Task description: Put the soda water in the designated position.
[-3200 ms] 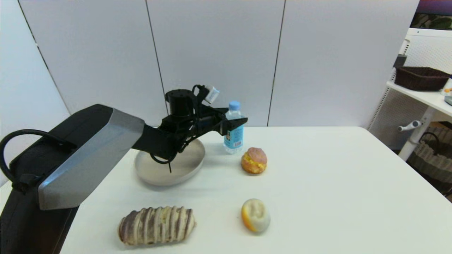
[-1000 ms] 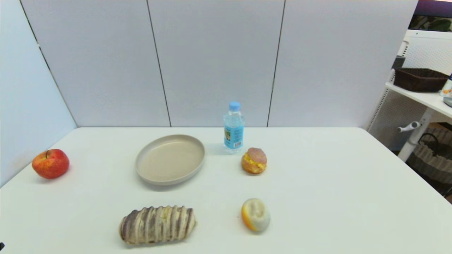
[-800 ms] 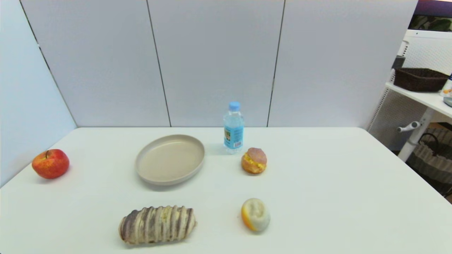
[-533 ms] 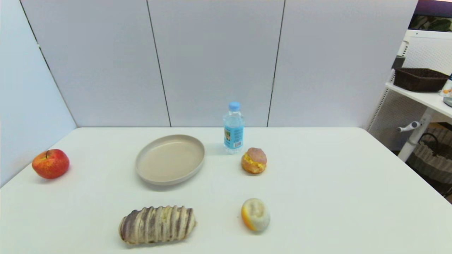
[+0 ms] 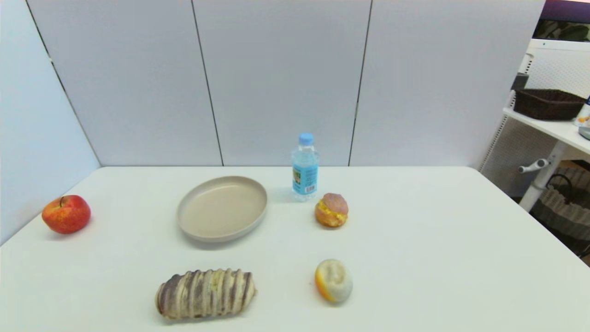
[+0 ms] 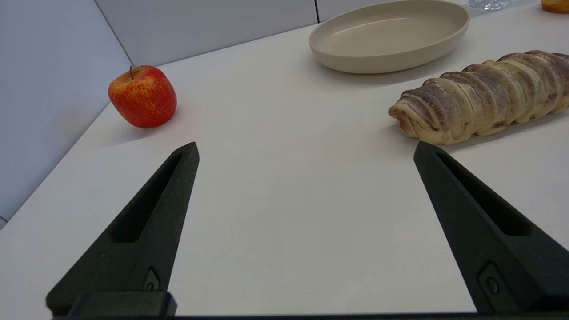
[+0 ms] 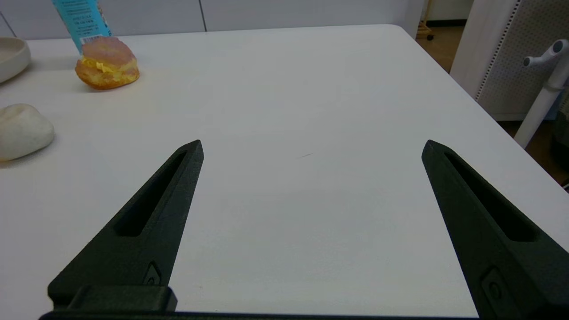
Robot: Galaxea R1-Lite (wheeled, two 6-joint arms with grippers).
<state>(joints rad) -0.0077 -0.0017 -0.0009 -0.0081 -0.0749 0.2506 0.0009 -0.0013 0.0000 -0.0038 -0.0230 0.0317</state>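
The left arm, which a few seconds ago reached out over the round beige plate [image 5: 222,208] with its fingers around the soda water [image 5: 305,167], is gone from the head view now, and the scene has lain unchanged for the last second or so. The bottle stands upright on its own at the far side of the white table [image 5: 438,240], just beside the plate's right rim and just behind the cream puff [image 5: 331,210], touching neither as far as I can tell. It has not shifted from where it stood while the arm was at it, so I'd judge that it was let go there and that this bare patch is the designated position; nothing on the table marks one. The left gripper [image 6: 306,149] is back low over the near left of the table, fingers wide apart and empty, with the red apple [image 6: 142,96] and the striped bread loaf [image 6: 482,96] ahead of it. The right gripper [image 7: 312,146] hangs parked over the near right of the table, fingers likewise spread with nothing between them. The small white and orange bun [image 5: 333,280] sits near the front. With both arms withdrawn and the bottle standing free, the task looks finished to me.
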